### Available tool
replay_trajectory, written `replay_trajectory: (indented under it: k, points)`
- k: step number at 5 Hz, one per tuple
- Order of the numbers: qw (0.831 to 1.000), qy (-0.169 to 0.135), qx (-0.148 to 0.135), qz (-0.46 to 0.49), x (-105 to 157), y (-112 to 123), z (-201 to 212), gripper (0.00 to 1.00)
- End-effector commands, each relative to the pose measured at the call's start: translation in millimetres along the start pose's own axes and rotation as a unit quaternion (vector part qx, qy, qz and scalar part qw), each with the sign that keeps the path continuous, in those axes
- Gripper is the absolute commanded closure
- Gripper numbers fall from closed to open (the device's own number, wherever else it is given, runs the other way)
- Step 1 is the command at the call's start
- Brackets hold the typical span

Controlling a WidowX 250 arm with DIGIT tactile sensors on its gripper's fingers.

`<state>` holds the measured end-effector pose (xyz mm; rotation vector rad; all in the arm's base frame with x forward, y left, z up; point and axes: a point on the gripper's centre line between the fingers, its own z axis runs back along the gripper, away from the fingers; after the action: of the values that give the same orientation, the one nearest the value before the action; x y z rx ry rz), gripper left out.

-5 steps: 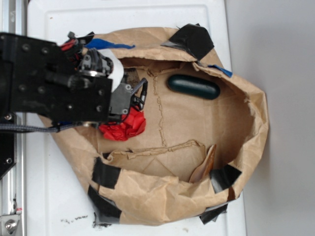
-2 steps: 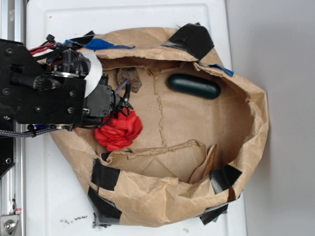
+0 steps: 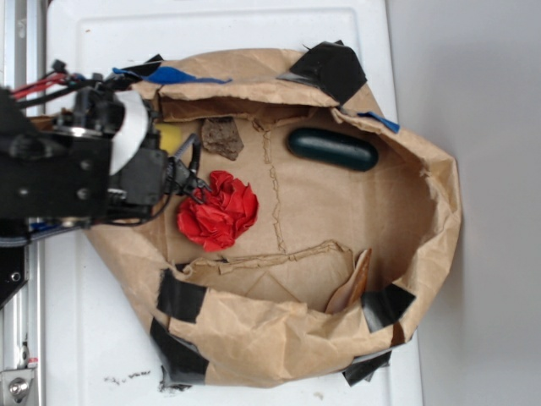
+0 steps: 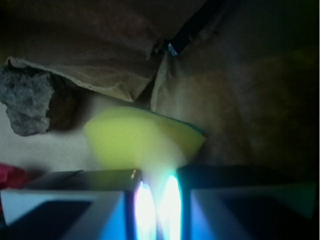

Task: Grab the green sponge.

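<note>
Sponge status: green sponge (image 4: 142,140) lies ungrasped just ahead of my jaws, which I see nearly closed and empty; grasp remains.

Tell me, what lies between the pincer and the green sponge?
Nothing: in the wrist view the green sponge sits directly beyond the pincer, no object between.

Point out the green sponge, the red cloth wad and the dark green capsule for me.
green sponge (image 4: 142,142), wrist view, middle of its yellow foam face.
red cloth wad (image 3: 218,210), exterior view, centre of the crumple.
dark green capsule (image 3: 332,149), exterior view, middle of its glossy top.
</note>
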<state>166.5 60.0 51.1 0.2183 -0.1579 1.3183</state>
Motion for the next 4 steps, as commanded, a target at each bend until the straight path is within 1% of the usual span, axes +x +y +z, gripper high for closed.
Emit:
replay_trajectory:
  k: [1, 2, 3, 4]
  points:
    - [1.000, 0.005, -0.001, 0.027, 9, 22, 5, 1.00]
    - [1.000, 0.009, -0.014, 0.016, 11, 19, 14, 1.00]
    - [0.999, 0.023, -0.039, 0.000, 13, 6, 38, 1.00]
    - [0.997, 0.034, -0.070, -0.022, 15, -9, 66, 1.00]
